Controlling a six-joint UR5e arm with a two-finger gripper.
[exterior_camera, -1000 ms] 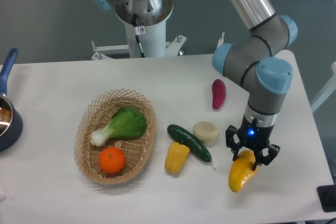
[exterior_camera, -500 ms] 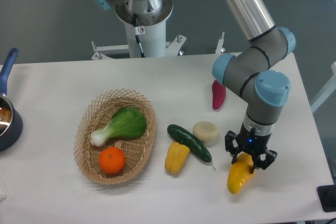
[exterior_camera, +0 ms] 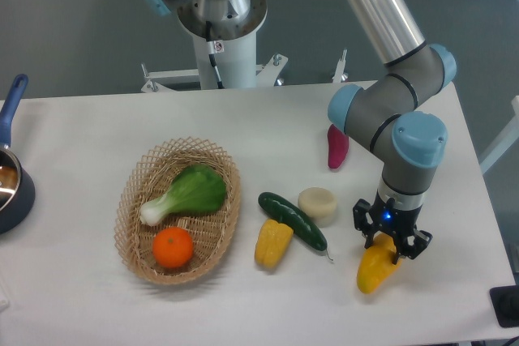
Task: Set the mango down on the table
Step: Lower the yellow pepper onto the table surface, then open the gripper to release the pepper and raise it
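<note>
The mango (exterior_camera: 375,269) lies near the front right of the white surface (exterior_camera: 97,131), its tapered end pointing toward the front edge and its upper end caught between the fingers of the claw (exterior_camera: 391,242). The claw points down at a slight tilt and is clenched on that upper end, one dark finger showing on each side of the fruit. Whether the mango's underside already rests on the surface cannot be told from this view, though it sits very low against it. A small blue light glows on the wrist just above the claw, and the grey arm with its pale blue joint caps rises from there toward the back right.

To the left of the mango, well apart from it, a dark green cucumber (exterior_camera: 292,219) lies slantwise, with a pale round cream-coloured piece (exterior_camera: 317,204) touching its right side and a bumpy yellow corn cob piece (exterior_camera: 273,242) just at its lower left. Farther back, beside the arm's elbow, lies a purple sweet potato (exterior_camera: 337,145).

On the left half of the surface sits a woven basket (exterior_camera: 134,200) holding a green bok choy (exterior_camera: 186,193) and a round orange (exterior_camera: 173,248). At the far left edge, a dark blue pan (exterior_camera: 12,176) with a blue handle is partly cut off by the frame.
</note>
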